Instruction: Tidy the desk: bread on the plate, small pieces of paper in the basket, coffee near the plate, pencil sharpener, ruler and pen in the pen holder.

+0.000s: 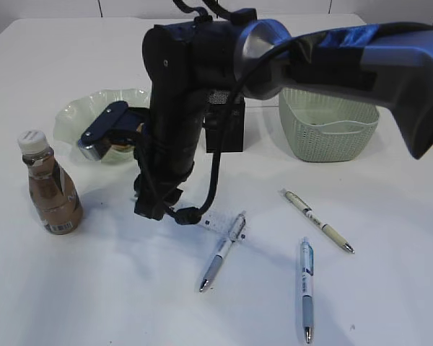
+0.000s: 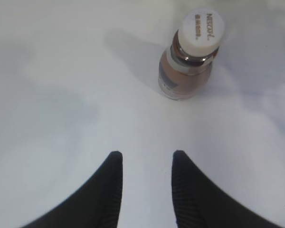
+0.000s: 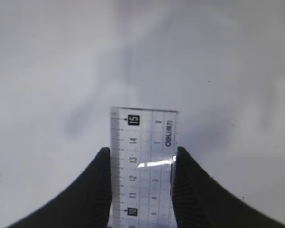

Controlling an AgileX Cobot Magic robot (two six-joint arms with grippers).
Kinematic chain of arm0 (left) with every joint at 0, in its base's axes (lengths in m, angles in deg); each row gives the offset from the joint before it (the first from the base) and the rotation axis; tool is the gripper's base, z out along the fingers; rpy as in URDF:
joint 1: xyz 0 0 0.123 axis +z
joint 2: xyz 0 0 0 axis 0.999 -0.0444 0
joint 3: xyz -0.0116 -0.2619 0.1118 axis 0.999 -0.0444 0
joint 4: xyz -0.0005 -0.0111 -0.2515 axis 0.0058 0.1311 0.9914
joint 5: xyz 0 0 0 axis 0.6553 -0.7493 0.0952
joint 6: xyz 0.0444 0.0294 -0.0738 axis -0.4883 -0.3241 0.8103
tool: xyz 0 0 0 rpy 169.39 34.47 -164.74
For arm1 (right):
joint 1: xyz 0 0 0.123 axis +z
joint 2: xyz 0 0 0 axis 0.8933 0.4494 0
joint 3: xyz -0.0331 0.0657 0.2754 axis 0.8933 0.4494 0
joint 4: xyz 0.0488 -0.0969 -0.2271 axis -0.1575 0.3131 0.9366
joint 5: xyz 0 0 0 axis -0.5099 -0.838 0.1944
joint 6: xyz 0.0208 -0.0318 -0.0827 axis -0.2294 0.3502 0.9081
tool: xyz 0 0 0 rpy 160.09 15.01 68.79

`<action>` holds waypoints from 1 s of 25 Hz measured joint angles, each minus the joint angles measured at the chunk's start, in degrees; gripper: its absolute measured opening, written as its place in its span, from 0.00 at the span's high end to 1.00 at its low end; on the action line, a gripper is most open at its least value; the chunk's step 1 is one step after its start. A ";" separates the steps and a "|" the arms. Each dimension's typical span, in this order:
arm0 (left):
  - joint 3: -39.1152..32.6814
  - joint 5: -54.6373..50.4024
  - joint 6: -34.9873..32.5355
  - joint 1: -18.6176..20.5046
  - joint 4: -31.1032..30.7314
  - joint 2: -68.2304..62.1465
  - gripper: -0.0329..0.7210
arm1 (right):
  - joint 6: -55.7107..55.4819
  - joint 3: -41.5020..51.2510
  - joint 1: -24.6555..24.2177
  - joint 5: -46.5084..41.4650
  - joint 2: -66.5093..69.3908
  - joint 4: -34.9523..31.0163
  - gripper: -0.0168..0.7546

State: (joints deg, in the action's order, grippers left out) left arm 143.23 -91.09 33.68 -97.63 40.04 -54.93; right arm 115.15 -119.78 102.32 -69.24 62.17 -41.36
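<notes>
- Your right end effector (image 3: 141, 156) is pinching the clear ruler (image 3: 143, 164) by its long edges; the ruler's end sticks out past the fingertips over the bare white surface (image 3: 47, 71).
- Your left end effector (image 2: 145, 159) points down at the surface with its jaws spread and nothing between them; the coffee bottle (image 2: 189, 54) stands upright ahead of it, apart from the fingers (image 2: 111, 185).
- In the exterior view a dark arm (image 1: 169, 108) reaches down over the middle of the surface, hiding part of the black pen holder (image 1: 227, 126).
- The coffee bottle (image 1: 49, 187) stands at the left, near the pale green plate (image 1: 83, 108).
- The green basket (image 1: 328, 130) sits to the right of the holder.
- Three pens (image 1: 224, 249) (image 1: 317, 220) (image 1: 307, 288) lie on the surface in front.
</notes>
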 joint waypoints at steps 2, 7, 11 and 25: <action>0.00 0.00 0.00 0.00 0.00 0.00 0.64 | -1.04 -1.83 0.00 -0.12 0.00 0.00 0.59; 0.00 0.00 0.00 0.00 0.00 0.00 0.64 | -1.53 -5.22 0.00 -0.34 0.09 0.00 0.59; 0.00 0.00 0.00 0.00 0.00 0.00 0.64 | -2.40 -7.35 0.00 -0.22 0.09 0.00 0.59; 0.00 0.21 0.00 0.00 0.00 0.00 0.64 | -10.22 -8.23 0.00 13.41 0.26 0.00 0.59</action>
State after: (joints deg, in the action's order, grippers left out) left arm 143.23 -90.88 33.68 -97.63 40.04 -54.93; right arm 104.93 -128.01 102.32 -55.83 62.44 -41.36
